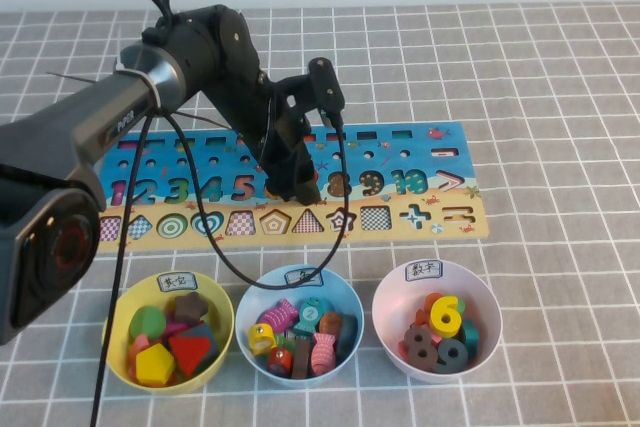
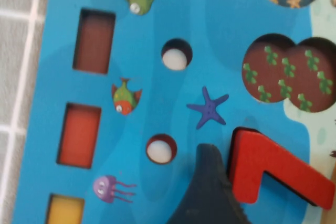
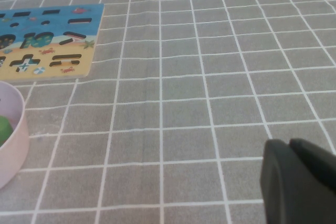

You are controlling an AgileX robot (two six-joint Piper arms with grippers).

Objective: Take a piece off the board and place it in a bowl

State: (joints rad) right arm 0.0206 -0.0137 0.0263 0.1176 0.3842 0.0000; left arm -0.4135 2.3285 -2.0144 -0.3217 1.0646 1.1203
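1. You've got three bowls in a row along the near edge of the tabletop (image 1: 560, 97): a yellow bowl (image 1: 118, 367) towards the left corner holding chunky shapes, a light blue bowl (image 1: 349, 309) in the middle packed with mixed pieces, and the pink bowl (image 1: 392, 299) on the right with numerals in it, a yellow 6 (image 1: 445, 316) and a dark grey 8 (image 1: 437, 348) among them.
2. Each bowl carries one small white label on its far rim.
3. Your board (image 1: 455, 179) lies behind the bowls, long side parallel to the near edge, with one row of numerals above one row of shape slots.
4. Left gripper (image 1: 296, 190) is down on the board's middle, fingers apart; the wrist view shows one dark fingertip (image 2: 210, 192) just beside the red 7 (image 2: 273, 174), which sits in its slot, not clamped.
5. Right gripper (image 3: 299, 182) hovers low over bare tabletop on the right side; its fingers are shut on nothing.
6. Open room: the whole right side and the far strip beyond the board.
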